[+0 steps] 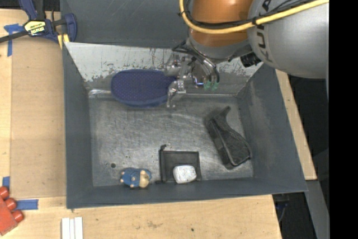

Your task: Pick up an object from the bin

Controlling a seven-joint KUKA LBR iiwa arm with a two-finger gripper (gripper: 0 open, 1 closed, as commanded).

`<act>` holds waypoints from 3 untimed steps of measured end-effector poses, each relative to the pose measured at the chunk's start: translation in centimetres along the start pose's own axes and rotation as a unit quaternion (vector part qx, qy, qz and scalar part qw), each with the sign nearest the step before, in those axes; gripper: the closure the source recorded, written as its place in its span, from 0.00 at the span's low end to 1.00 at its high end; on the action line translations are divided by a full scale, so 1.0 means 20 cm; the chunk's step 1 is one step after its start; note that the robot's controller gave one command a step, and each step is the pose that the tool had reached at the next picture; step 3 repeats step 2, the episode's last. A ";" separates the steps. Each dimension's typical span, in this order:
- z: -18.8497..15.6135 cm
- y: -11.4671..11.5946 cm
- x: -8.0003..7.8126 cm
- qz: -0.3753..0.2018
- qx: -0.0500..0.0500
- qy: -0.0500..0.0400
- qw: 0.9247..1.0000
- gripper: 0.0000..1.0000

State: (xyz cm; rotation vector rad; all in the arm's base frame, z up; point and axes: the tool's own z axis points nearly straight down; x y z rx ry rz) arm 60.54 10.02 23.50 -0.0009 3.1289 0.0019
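— Where are you working right now?

— I am hovering my pincer (174, 92) at the right end of the blue oval piece (137, 87), the one with the mesh-like face that is lying along the far wall of the bin (78, 137). The tip is sitting just beside its rim, perhaps touching it.

— Are you gripping it?

— I cannot tell. My wrist is hiding the tip, so I am not claiming the pincer is apart, together or clamped on anything.

— What else is lying about?

— Everything else is lying well apart from the blue oval piece. A dark grey wedge-shaped thing (228, 140) is resting to its right and nearer the camera. A black square tray (165, 160) with a white lump (184, 174) in it is sitting toward the near wall. A small blue and tan toy (135, 177) is lying to the left of that.

— So how are you doing this well?

— I am judging the thin rim to be the best hold, so I should be straddling it squarely. The wall behind is leaving little room, so I should be lifting straight up.
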 end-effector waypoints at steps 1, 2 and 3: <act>0.18 -0.30 -0.06 -0.216 0.000 0.006 0.976 1.00; -0.94 -0.36 -0.10 -0.237 0.001 -0.001 0.972 1.00; -0.94 -0.36 -0.10 -0.237 0.001 -0.001 0.972 1.00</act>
